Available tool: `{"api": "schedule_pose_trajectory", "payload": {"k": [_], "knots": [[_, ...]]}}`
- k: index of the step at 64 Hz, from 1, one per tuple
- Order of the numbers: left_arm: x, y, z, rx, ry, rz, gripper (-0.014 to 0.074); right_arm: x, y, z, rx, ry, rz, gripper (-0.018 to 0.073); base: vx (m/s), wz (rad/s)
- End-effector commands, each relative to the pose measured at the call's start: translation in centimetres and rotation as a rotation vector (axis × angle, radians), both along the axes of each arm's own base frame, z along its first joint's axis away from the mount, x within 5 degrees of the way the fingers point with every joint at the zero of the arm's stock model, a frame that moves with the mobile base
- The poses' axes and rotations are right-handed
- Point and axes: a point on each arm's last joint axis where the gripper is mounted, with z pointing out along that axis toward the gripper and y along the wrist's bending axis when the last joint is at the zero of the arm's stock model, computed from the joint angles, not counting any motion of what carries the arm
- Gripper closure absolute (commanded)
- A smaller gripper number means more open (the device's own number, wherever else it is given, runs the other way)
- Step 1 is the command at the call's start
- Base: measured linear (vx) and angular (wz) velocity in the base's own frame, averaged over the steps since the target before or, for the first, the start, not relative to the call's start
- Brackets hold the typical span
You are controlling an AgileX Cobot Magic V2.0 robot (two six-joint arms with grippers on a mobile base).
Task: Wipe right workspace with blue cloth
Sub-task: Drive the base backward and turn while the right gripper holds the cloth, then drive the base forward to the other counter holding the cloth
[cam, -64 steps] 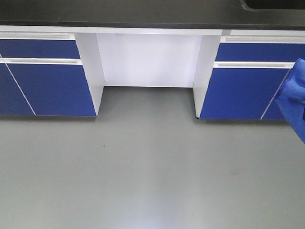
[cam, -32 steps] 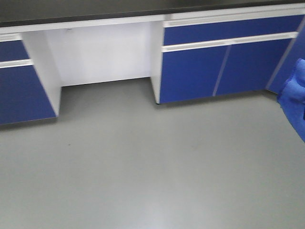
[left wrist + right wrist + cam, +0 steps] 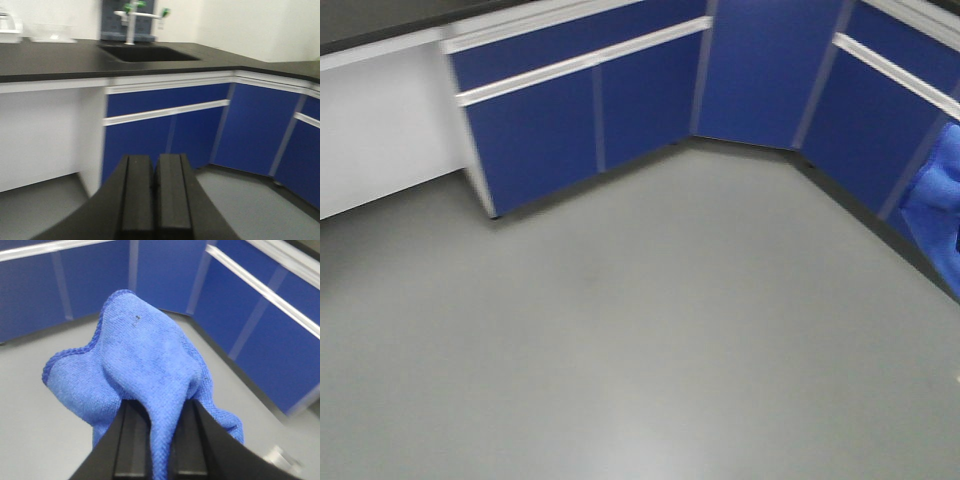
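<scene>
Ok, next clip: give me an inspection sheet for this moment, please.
Surface: black countertop with sink and tap; nothing is wiping it.
Job's things: blue cloth hangs in the air over the grey floor.
Clutter: blurred clear containers at the countertop's left end.
Grippers: left gripper shut, empty; right gripper shut on the blue cloth.
Cables: nothing seen.
Surroundings: blue cabinets meeting at a corner.
</scene>
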Motion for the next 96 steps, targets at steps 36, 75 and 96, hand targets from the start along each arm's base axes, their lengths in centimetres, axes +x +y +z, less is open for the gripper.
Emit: {"api": "schedule_pose_trajectory", "payload": {"k": [36,75,96], "knots": [[0.03,-0.05,-0.23,-0.014,-0.065,-0.005,0.0602,0.22,-0.10,1.79,-0.011,-0.115,-0.005,0.0564,-0.10,-0.90],[0.03,-0.05,-0.23,-0.014,-0.065,-0.005,0.0602,0.10,-0.09,1.73,-0.010,-0.105,-0.005,0.0564,-0.03,-0.56],[0.03,-0.05,-0.23,-0.014,-0.065,-0.005,0.0602,-0.01,-0.08,1.51,-0.008,-0.078,-0.005,0.0564,0.06,-0.21]]}}
